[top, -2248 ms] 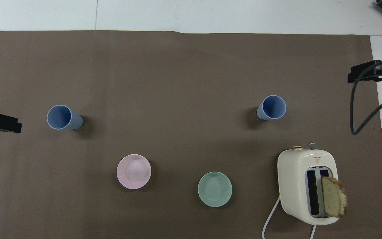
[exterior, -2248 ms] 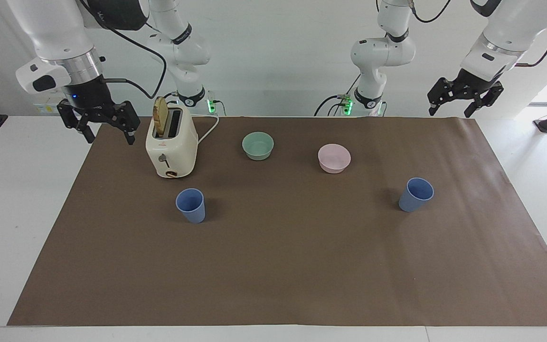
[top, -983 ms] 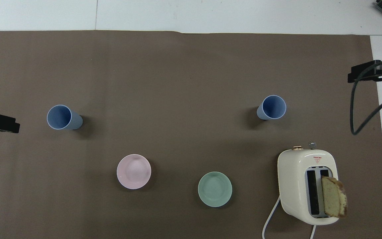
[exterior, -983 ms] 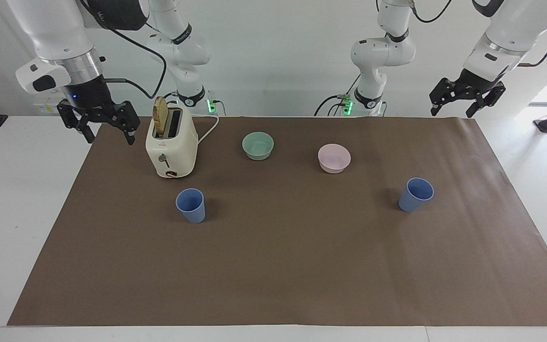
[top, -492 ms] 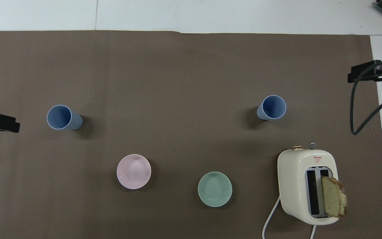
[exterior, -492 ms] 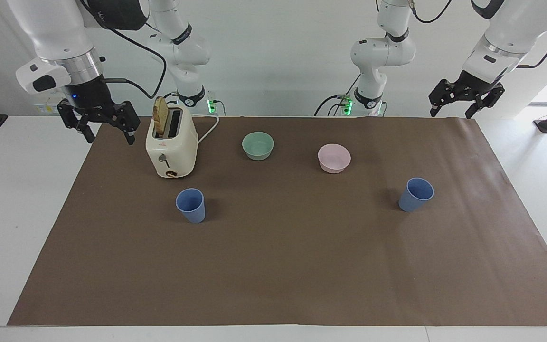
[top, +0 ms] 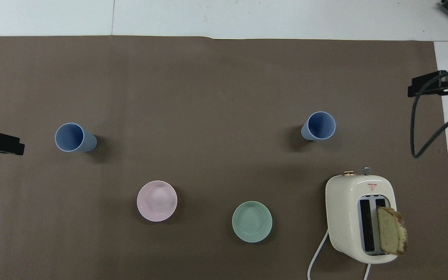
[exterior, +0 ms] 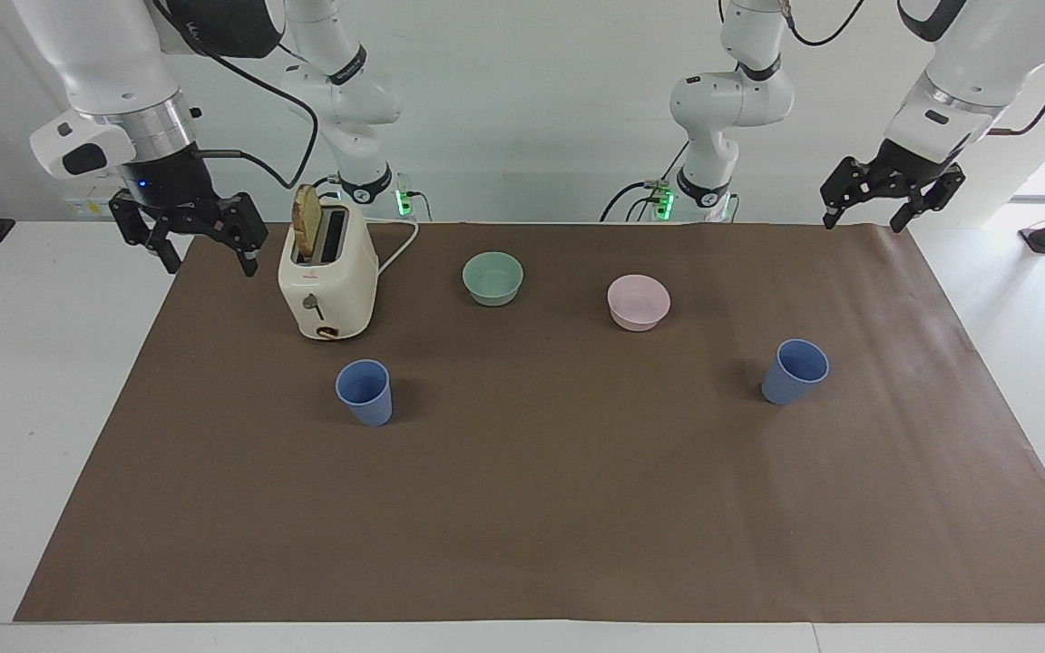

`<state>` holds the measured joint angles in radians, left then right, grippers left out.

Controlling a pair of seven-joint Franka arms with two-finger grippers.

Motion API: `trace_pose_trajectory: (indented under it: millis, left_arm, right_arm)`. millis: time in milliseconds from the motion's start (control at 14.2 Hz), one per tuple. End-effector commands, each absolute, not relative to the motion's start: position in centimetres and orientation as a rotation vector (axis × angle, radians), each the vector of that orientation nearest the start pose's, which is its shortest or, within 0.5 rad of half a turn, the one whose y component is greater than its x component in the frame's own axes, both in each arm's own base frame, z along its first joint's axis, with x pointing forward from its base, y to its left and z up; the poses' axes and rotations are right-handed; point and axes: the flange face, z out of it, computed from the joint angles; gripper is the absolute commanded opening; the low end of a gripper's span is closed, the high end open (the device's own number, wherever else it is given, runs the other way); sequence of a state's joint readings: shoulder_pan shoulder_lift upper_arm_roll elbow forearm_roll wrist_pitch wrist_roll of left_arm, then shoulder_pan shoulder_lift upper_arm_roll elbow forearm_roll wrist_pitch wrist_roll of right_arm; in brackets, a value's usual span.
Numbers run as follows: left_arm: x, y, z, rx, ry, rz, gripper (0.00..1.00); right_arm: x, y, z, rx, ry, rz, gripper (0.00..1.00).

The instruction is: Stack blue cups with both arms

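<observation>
The pale green round bowl (exterior: 493,277) and the pale pink round bowl (exterior: 639,301) sit side by side on the brown paper sheet (exterior: 541,508) that covers the white desk (exterior: 24,363), both showing bare insides. The cream two-slot toaster (exterior: 327,279) stands toward the right arm's end of the desk with one slice of browned bread (exterior: 307,221) standing up out of a slot; its other slot shows dark.

The two small matte periwinkle-blue tapered plastic cups stand upright, mouths up and nothing in them, well apart from each other. One blue cup (exterior: 365,391) is just farther from the robots than the toaster; the other blue cup (exterior: 795,371) is toward the left arm's end, farther from the robots than the pink bowl.

The right black two-finger gripper (exterior: 208,255) hangs over the sheet's edge beside the toaster, fingers spread wide and holding nothing. The left black two-finger gripper (exterior: 865,218) hangs over the sheet at its own end, fingers likewise spread and bare.
</observation>
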<state>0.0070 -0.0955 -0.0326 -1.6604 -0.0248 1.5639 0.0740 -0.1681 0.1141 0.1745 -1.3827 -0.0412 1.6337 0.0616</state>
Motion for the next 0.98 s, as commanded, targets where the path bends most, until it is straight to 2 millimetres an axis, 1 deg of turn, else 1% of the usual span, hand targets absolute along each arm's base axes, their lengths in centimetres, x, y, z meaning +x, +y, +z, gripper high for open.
trace_pose_trajectory:
  millis: [0,140,211,281,421,562,632,843,913]
  left_arm:
    - [52.8,-0.6,60.2,-3.162,0.113,-0.035,1.00]
    - [53.2,0.0,59.7,-3.162,0.087,-0.055,1.00]
    - [53.5,0.1,58.9,-3.163,0.085,-0.040,1.00]
    - [54.2,0.3,57.2,-3.164,0.076,-0.019,1.00]
    - [54.8,2.2,54.0,-3.164,-0.005,-0.048,1.00]
    - [55.2,2.7,50.2,-3.163,-0.045,-0.055,1.00]
    - [55.4,2.7,48.3,-3.163,-0.090,-0.035,1.00]
    - [55.9,2.4,44.8,-3.160,-0.190,-0.026,1.00]
    - [56.2,2.1,43.2,-3.159,-0.201,0.005,1.00]
  right_arm:
    - [59.0,-0.8,65.7,-3.132,0.068,-0.214,1.00]
    - [59.0,-0.8,65.7,-3.132,0.068,-0.214,1.00]
    - [59.0,-0.9,65.7,-3.133,0.070,-0.214,1.00]
    - [59.0,-0.8,65.7,-3.132,0.068,-0.214,1.00]
    - [59.0,-0.9,65.7,-3.133,0.070,-0.214,1.00]
    - [59.0,-0.9,65.7,-3.133,0.070,-0.214,1.00]
    - [59.0,-0.9,65.7,-3.133,0.070,-0.214,1.00]
    - [59.0,-0.8,65.6,-3.132,0.068,-0.212,1.00]
    - [59.0,-0.8,65.7,-3.132,0.068,-0.214,1.00]
